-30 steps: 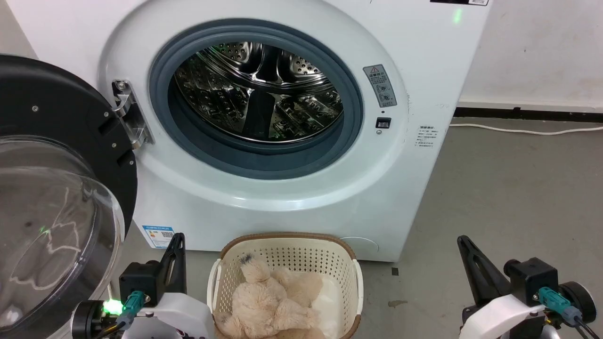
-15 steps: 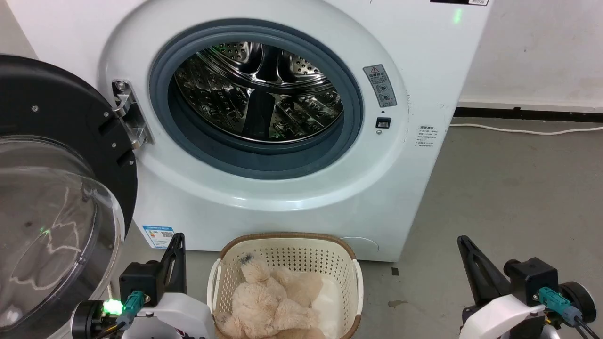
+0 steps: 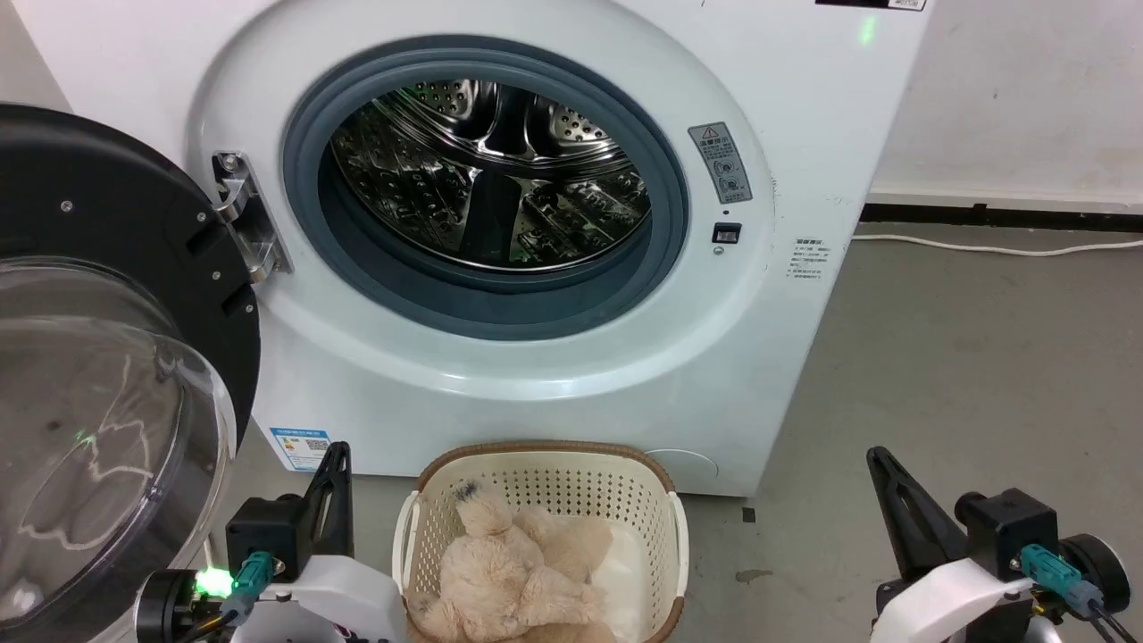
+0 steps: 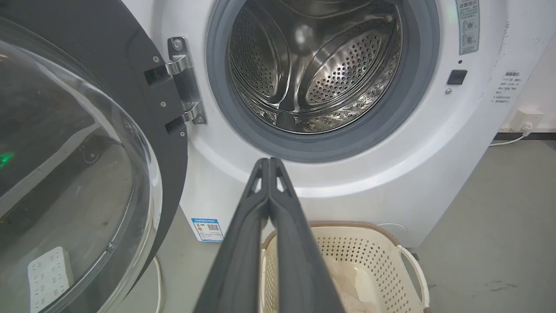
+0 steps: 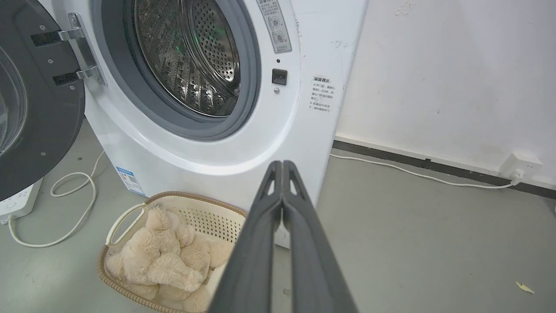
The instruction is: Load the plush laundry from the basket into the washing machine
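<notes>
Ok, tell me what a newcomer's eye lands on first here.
The white washing machine dominates, its door swung wide to the left, the steel drum shining empty inside. On the floor right before it sits the basket with the beige plush laundry slumped in it. The left tool and right tool, both shut, flank it low.

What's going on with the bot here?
Nothing is being handled yet. The plush laundry lies in the basket on the floor in front of the washing machine, whose door stands open to the left and whose drum looks empty. The left tool and right tool are both shut, holding nothing, one on either side of the basket.
</notes>
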`<state>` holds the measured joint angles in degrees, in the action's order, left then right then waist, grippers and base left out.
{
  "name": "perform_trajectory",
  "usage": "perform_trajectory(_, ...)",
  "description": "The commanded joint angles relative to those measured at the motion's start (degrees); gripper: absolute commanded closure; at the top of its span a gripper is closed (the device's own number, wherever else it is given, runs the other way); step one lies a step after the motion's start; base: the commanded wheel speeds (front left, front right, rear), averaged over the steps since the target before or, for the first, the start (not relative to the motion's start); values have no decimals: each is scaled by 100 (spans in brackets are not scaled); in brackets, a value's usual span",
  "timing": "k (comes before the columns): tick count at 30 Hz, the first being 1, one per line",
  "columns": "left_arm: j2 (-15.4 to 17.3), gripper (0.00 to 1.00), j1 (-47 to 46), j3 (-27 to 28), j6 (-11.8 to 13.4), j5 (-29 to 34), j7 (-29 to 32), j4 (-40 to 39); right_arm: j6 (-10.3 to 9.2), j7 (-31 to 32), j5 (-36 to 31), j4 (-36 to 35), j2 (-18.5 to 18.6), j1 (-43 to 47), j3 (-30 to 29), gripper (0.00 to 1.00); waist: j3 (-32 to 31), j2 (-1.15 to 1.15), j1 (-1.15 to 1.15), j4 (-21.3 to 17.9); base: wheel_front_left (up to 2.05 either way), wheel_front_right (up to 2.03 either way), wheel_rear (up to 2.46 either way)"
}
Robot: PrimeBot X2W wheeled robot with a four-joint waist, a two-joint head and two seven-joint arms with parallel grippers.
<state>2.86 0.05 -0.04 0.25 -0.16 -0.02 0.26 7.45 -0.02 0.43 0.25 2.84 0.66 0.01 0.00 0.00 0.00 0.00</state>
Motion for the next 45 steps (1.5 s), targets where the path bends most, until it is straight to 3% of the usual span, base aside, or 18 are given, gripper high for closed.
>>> perform_trajectory(1, 1, 100, -5, 4, -25, 16, 2, -26, 3, 2, -43, -25, 4, -66, -1, 100, 0, 0, 0, 0, 0, 0, 0)
perform_trajectory(18, 1, 100, -5, 4, -25, 16, 2, -26, 3, 2, -43, -25, 4, -66, -1, 100, 0, 0, 0, 0, 0, 0, 0)
perform_trajectory(19, 0, 0, 0, 0, 0, -1, 0, 0, 0, 0, 1, 1, 0, 1, -1, 0, 0, 0, 0, 0, 0, 0, 0)
perform_trajectory(45, 0, 0, 8, -324, 72, -434, -261, 111, 1, -261, 356, -16, 1, 181, -5, 0, 62, 0, 0, -41, 0, 0, 0)
